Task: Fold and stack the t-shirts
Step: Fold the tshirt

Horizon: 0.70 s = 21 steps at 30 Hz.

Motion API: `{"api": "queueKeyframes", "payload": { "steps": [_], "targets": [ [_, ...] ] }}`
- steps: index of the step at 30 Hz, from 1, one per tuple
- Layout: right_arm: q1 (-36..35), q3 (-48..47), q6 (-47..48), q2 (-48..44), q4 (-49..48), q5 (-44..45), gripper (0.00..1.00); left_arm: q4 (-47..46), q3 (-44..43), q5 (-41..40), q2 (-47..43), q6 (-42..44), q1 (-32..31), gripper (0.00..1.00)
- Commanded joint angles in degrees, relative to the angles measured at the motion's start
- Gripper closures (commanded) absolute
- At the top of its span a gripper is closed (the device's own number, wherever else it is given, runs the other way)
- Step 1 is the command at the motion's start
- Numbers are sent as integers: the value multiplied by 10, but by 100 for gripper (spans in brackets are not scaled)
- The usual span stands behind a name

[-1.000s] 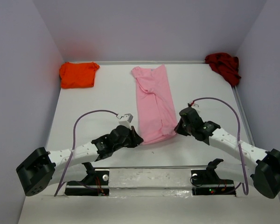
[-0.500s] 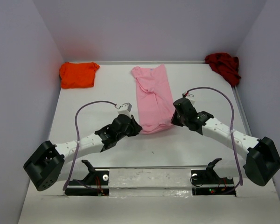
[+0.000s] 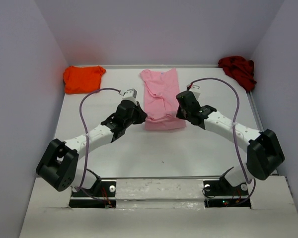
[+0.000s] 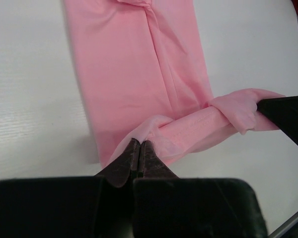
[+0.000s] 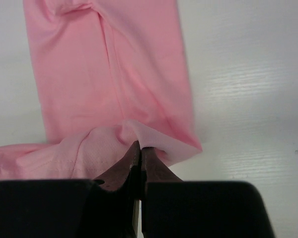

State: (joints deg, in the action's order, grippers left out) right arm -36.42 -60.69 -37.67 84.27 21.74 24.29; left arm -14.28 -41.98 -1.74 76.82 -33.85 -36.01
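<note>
The light pink t-shirt (image 3: 161, 96) lies as a long strip in the middle of the table, its near end doubled back over itself. My left gripper (image 3: 145, 118) is shut on the left corner of that lifted hem (image 4: 139, 141). My right gripper (image 3: 178, 113) is shut on the right corner (image 5: 140, 144). The pink shirt fills only part of both wrist views (image 4: 134, 74) (image 5: 109, 69). The bright orange t-shirt (image 3: 82, 79) lies folded at the back left. The dark red t-shirt (image 3: 238, 70) lies crumpled at the back right corner.
Purple walls close the table on the left, back and right. The white table (image 3: 164, 148) runs bare between the shirt's fold and the arm bases. Purple cables arch over each arm.
Both grippers have moved away from the bases toward the back, carrying the pink shirt's near hem up over the rest of the shirt. The visible strip has grown shorter.
</note>
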Motion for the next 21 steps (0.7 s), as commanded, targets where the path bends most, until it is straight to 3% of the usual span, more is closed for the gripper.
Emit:
{"api": "queueKeyframes", "payload": {
  "steps": [1, 21],
  "targets": [
    [14, -38, 22, 18, -35, 51, 100, -5, -42, 15, 25, 35, 13, 100],
    [71, -251, 77, 244, -75, 69, 100, -2, -254, 80, 216, 47, 96, 100]
  ]
}}
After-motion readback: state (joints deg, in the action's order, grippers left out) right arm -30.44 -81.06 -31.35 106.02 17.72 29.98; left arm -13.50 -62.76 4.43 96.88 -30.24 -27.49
